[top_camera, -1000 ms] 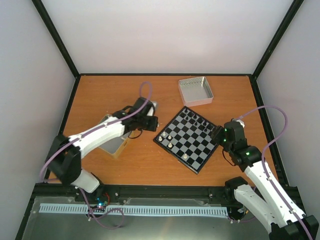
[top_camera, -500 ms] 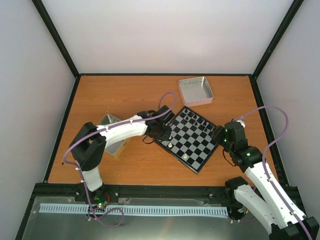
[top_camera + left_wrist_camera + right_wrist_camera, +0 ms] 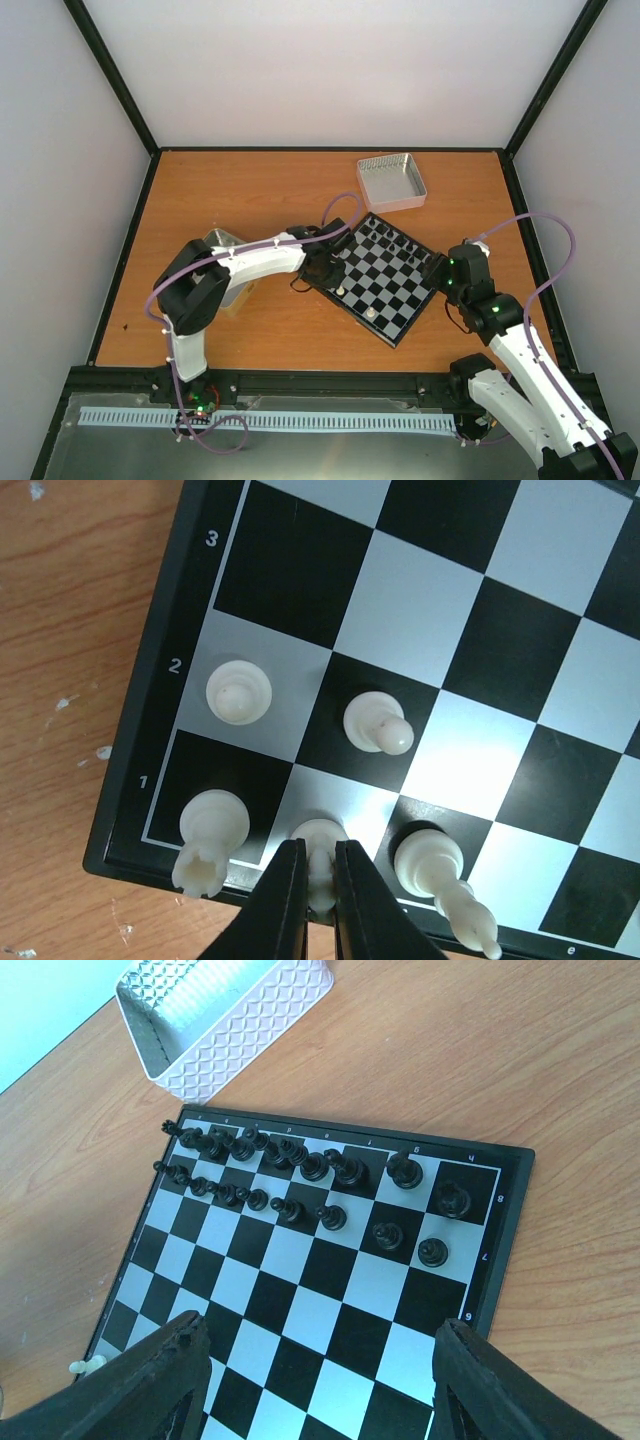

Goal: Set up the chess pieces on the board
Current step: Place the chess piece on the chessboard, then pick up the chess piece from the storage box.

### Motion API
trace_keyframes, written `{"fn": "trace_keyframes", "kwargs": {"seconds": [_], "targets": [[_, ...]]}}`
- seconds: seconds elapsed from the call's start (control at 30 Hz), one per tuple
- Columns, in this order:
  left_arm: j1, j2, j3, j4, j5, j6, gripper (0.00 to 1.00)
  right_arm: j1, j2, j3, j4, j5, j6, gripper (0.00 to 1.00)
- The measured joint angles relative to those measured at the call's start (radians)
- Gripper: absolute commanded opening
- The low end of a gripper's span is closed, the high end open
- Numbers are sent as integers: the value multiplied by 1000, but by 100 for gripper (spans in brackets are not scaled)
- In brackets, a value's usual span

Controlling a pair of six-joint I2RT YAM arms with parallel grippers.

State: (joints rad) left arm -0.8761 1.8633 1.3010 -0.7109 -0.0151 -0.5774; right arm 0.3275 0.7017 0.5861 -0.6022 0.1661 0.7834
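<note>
Closed left gripper [image 3: 318,875] pinches a white chess piece [image 3: 320,833] on first row of the board [image 3: 135,770]; right gripper [image 3: 320,1332] hangs open above it.

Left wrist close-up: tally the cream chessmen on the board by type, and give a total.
Pawns: 2
Rook: 1
Tall bishop-like piece: 1
Unidentified piece clamped in the left fingers: 1
Total: 5

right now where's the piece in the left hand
Left wrist view: the white piece in the left hand is over the board's row 1, between a rook and a taller piece.
</note>
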Motion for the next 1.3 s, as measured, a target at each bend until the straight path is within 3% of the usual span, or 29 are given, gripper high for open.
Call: {"fn": "trace_keyframes", "kwargs": {"seconds": [0.13, 0.37, 0.7, 1.07, 1.3], "targets": [[-1, 10, 11, -2, 0, 0, 7, 0, 0, 0, 0, 1, 0, 61], [-1, 14, 19, -5, 4, -3, 21, 0, 0, 0, 0, 2, 0, 61], [-1, -6, 39, -34, 8, -8, 24, 0, 0, -10, 0, 1, 0, 61], [30, -177, 80, -99, -182, -33, 27, 0, 0, -11, 0, -1, 0, 61], [203, -397, -99, -85, -299, -77, 35, 0, 0, -11, 0, -2, 4, 61]]}}
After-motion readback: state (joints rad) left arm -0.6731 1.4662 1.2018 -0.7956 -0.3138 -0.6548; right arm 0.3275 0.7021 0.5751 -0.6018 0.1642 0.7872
